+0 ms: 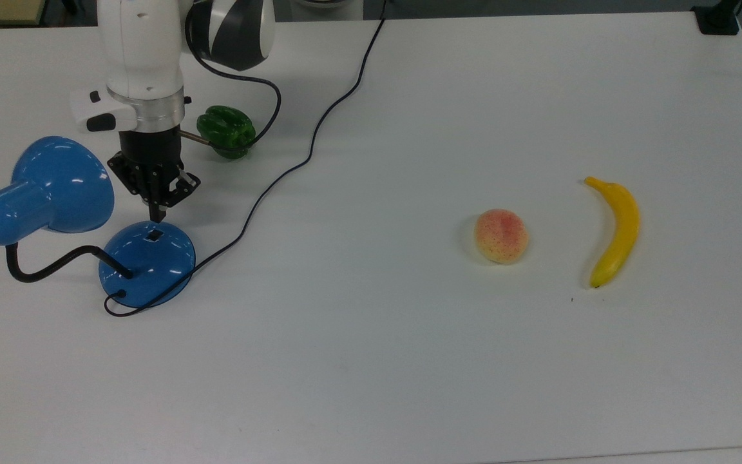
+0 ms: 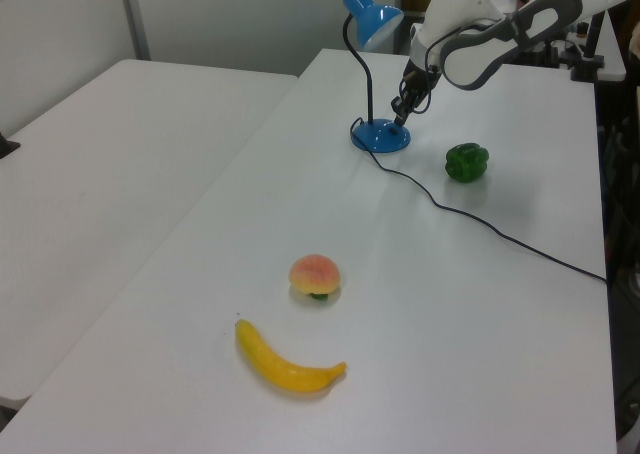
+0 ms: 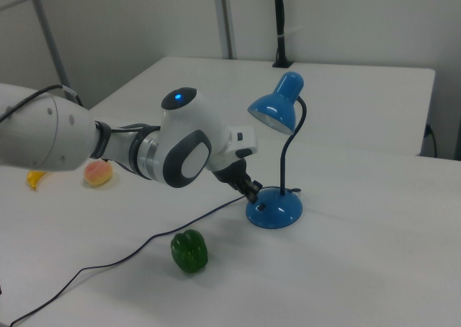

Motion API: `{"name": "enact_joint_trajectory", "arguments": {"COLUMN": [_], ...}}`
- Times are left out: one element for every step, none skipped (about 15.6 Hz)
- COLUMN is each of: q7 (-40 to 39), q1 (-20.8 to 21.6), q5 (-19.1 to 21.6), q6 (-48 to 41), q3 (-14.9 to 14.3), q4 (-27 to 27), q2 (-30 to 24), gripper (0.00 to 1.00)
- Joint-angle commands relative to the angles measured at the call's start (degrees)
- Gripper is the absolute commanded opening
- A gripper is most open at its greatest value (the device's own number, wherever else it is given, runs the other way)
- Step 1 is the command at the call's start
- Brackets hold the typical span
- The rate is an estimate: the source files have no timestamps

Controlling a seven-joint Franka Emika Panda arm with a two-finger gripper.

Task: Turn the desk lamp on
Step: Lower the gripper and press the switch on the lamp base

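The lamp (image 1: pixel 145 261) stood near the top view's left edge of the white table (image 1: pixel 409 361), its round blue base well in from the rim, its black gooseneck (image 1: pixel 49 267) looping toward the top view's left and carrying the shade (image 1: pixel 55 187) above the tabletop. The small black switch (image 1: pixel 154 236) sat on the dome's far side in the top view. The gripper (image 1: pixel 154 214) hung just above that switch, pointing down, its fingers drawn close together with nothing between them; whether the tips touched the base was hard to judge, though in the right view the gripper (image 3: pixel 252 190) appeared just short of the dome. The shade lay close beside the gripper on the top view's left, leaving a narrow gap there. A green pepper (image 1: pixel 226 132) sat near the arm (image 1: pixel 142 58) on the top view's right, and the black cord (image 1: pixel 294 164) ran from the base past the pepper to the table's far edge. The middle of the table was bare. Well apart, toward the top view's right, lay a peach (image 1: pixel 501 235) and a banana (image 1: pixel 614 231), near each other but not touching, with open surface around both. In the left view a second white table (image 2: pixel 100 194) stood alongside.
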Motion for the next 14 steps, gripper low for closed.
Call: {"name": "enact_joint_trajectory", "arguments": {"q7": [0.77, 0.77, 0.77, 0.77, 0.77, 0.86, 0.86, 0.86, 0.86, 0.86, 0.86, 0.86, 0.86, 0.86], "q1": [-0.51, -0.51, -0.59, -0.68, -0.94, -0.95, -0.95, -0.95, -0.95, -1.03, -1.12, -1.21, -1.21, -1.30], "q5": [-0.96, -0.96, -0.96, -1.04, -1.05, -1.05, -1.05, -1.05, -1.05, -1.05, -1.05, -1.05, -1.05, -1.05], "q6": [4.37, 4.90, 5.25, 5.34, 5.34, 5.34, 5.43, 5.87, 6.39, 6.75, 6.84, 6.92, 7.01, 7.10], "q3": [-0.03, -0.03, -0.03, -0.03, -0.03, -0.03, -0.03, -0.03, -0.03, -0.03, -0.03, -0.03, -0.03, -0.03], "q4": [0.16, 0.16, 0.16, 0.24, 0.33, 0.33, 0.51, 0.60, 0.60, 0.60, 0.60, 0.68, 0.69, 0.69], "q2": [1.47, 1.65, 1.82, 2.17, 2.44, 2.44, 2.53, 2.79, 2.88, 2.97, 3.05, 3.49, 3.58, 3.67], "gripper": [0.00, 0.00, 0.00, 0.00, 0.00, 0.00, 0.00, 0.00, 0.00, 0.00, 0.00, 0.00, 0.00, 0.00]}}
